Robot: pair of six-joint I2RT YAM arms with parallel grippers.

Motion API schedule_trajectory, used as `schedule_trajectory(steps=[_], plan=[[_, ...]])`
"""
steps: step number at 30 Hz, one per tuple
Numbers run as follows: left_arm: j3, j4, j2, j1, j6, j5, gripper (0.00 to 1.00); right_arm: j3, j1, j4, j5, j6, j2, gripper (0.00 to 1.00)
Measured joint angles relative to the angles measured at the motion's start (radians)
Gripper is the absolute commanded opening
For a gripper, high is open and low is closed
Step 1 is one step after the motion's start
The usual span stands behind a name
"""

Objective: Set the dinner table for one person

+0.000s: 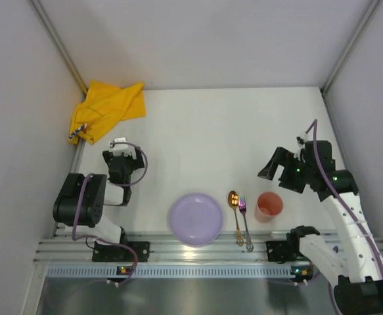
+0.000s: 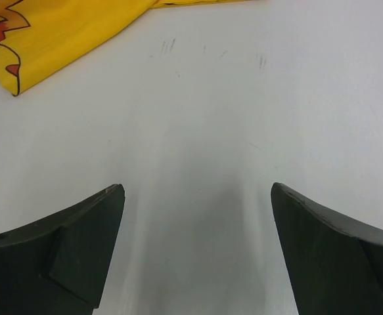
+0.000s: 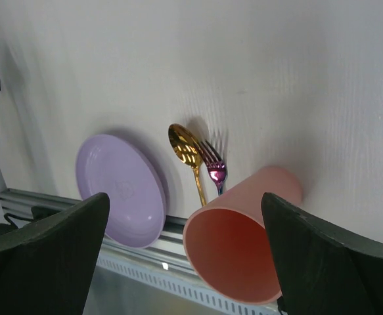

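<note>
The white dinner table (image 1: 230, 131) holds a lilac plate (image 1: 196, 218) at its near edge. Right of the plate lie a gold spoon (image 1: 234, 200) and an iridescent purple fork (image 1: 244, 213), then an upright pink cup (image 1: 269, 206). My right gripper (image 1: 278, 172) is open and empty. It hangs above and just behind the cup. In the right wrist view the cup (image 3: 244, 249) shows between the fingers (image 3: 329, 256), with the plate (image 3: 119, 190), spoon (image 3: 186, 151) and fork (image 3: 214, 169) beyond. My left gripper (image 1: 119, 146) is open and empty, low over bare table (image 2: 198, 118).
A crumpled yellow printed cloth (image 1: 106, 108) lies at the back left corner, with a blue-and-white part of its print showing. Its edge shows in the left wrist view (image 2: 46, 33). Aluminium rails (image 1: 178, 248) run along the near edge. Grey walls close in three sides.
</note>
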Motion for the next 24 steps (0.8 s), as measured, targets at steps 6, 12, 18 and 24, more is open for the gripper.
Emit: schedule_trajectory(steps=[6,12,18,24], plan=[[0.0,0.0,0.0,0.0,0.014,0.063,0.98,0.0,0.0,0.033,-0.045,-0.013,-0.026,1.0],[0.124,-0.304,-0.067,0.001,0.014,0.067,0.98,0.002,0.0,0.043,-0.065,-0.033,-0.037,1.0],[0.718,-0.887,-0.128,0.001,-0.089,0.159,0.98,0.003,0.0,0.044,-0.062,-0.04,-0.038,1.0],[1.012,-1.079,-0.09,0.093,-0.38,0.33,0.97,0.004,0.026,0.055,-0.047,-0.04,-0.026,1.0]])
